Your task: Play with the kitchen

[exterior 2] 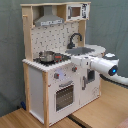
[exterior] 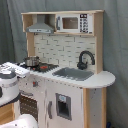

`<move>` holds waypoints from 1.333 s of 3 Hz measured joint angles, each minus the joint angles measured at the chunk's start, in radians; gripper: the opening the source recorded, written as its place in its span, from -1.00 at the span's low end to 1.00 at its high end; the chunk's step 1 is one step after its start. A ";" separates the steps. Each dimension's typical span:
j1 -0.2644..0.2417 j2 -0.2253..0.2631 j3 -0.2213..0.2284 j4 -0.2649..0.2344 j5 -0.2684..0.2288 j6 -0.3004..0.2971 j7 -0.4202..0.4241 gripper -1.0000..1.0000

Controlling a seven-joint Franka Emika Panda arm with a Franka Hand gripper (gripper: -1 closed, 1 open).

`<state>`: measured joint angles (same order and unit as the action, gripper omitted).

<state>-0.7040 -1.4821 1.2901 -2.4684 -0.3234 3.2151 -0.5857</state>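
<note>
No text, label, brand or number is legible anywhere on the kitchen point(exterior: 65, 75) in either exterior view.

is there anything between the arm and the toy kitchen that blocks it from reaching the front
Nothing visible does. In the second exterior view the arm already reaches across the front of the toy kitchen, just below the counter edge, with nothing between them. Its hand is in view at the counter's front edge. The pot sits up on the hob, clear of the arm.
</note>
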 joint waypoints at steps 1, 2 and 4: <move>0.009 -0.006 0.007 -0.056 0.000 0.081 -0.032 1.00; 0.038 -0.006 0.022 -0.125 0.000 0.146 -0.081 1.00; 0.047 -0.005 0.160 -0.250 0.001 0.162 -0.111 1.00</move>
<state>-0.6574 -1.4876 1.4504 -2.7179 -0.3228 3.3774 -0.6964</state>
